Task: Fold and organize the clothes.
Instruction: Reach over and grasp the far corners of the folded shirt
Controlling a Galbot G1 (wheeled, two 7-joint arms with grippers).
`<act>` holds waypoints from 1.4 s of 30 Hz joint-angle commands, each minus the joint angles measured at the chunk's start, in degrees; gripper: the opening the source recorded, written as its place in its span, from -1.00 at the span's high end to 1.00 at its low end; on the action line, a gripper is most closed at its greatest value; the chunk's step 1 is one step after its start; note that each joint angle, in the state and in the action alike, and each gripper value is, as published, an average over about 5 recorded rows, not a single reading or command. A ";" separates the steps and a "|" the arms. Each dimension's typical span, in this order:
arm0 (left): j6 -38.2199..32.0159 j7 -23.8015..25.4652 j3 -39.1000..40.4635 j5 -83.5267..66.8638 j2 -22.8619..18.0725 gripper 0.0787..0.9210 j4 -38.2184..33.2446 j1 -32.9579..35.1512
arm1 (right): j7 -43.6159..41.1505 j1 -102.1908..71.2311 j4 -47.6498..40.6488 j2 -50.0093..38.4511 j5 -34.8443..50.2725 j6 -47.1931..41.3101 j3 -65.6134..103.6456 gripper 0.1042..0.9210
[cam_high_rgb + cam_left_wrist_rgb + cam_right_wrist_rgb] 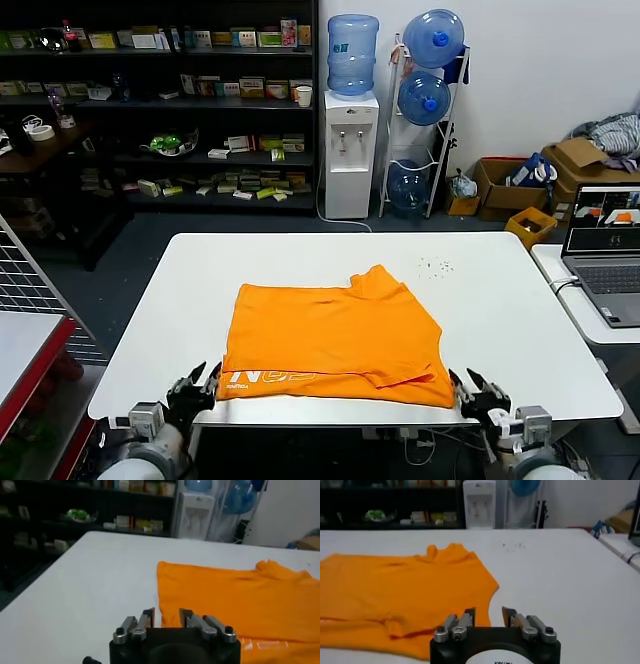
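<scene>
Both arms sit low at the white table's (pixel 500 300) near edge, left gripper (pixel 200 385) and right gripper (pixel 470 388) parted and empty beside the folded orange T-shirt's (pixel 330 335) near corners.

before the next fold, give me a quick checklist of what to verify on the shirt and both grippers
1. Orange T-shirt fully on the white table: ok, near edge lies along the table's front edge.
2. Left gripper open, holding nothing: ok, at the shirt's near left corner.
3. Right gripper open, holding nothing: ok, at the near right corner.
4. Folded layer lying flat: not ok, a ridge shows near the front right.
5. Collar tucked in: not ok, it pokes out at the far edge.
6. Layers underneath aligned: cannot tell.
</scene>
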 commanded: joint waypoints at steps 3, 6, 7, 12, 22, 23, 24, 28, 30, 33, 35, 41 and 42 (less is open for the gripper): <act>-4.21 5.83 5.59 0.06 -4.17 -0.28 16.17 -27.03 | -1.77 31.23 -17.51 3.55 -0.30 2.39 -10.58 -0.35; -3.58 7.10 10.19 -0.90 -6.25 -0.49 26.30 -36.32 | -1.58 41.72 -28.36 8.22 -0.75 1.74 -16.83 -0.56; -3.05 7.57 11.55 -1.63 -6.69 -0.55 29.57 -39.00 | -1.55 45.01 -32.09 9.83 -0.79 1.32 -18.51 -0.62; 0.29 10.14 18.31 -5.06 -7.90 -0.75 43.60 -50.06 | -2.61 54.86 -46.03 15.51 0.46 -2.17 -22.84 -0.75; 4.67 11.82 22.86 -5.75 -9.57 -0.77 54.06 -57.22 | -5.19 60.38 -61.13 21.16 -0.85 -6.57 -24.54 -0.76; 4.71 11.88 22.80 -5.77 -9.60 -0.77 54.07 -57.06 | -5.30 60.39 -61.73 21.40 -1.08 -6.66 -24.42 -0.76; 4.75 11.90 22.70 -5.81 -9.63 -0.77 53.97 -56.80 | -5.41 60.38 -62.32 21.62 -1.30 -6.72 -24.25 -0.76; 4.96 11.71 22.41 -5.91 -9.65 -0.77 52.89 -55.45 | -5.88 60.11 -64.04 22.03 -1.98 -6.98 -23.59 -0.76; 5.15 11.54 22.47 -5.93 -9.60 -0.77 52.27 -54.78 | -6.09 59.77 -64.29 21.94 -2.12 -7.13 -23.51 -0.76; 5.49 11.23 22.62 -5.93 -9.55 -0.77 51.60 -53.91 | -6.31 59.10 -64.10 21.71 -2.16 -7.37 -23.51 -0.76; 5.67 11.05 22.77 -5.93 -9.47 -0.77 51.22 -53.39 | -6.41 58.71 -63.84 21.62 -2.14 -7.53 -23.51 -0.75; 6.15 10.82 23.23 -6.03 -9.13 -0.51 50.18 -52.29 | -6.49 58.27 -63.30 21.60 -1.88 -8.46 -23.57 -0.43; 6.15 10.81 23.26 -6.00 -9.12 -0.43 50.16 -52.18 | -6.47 58.21 -63.24 21.61 -1.84 -8.59 -23.59 -0.34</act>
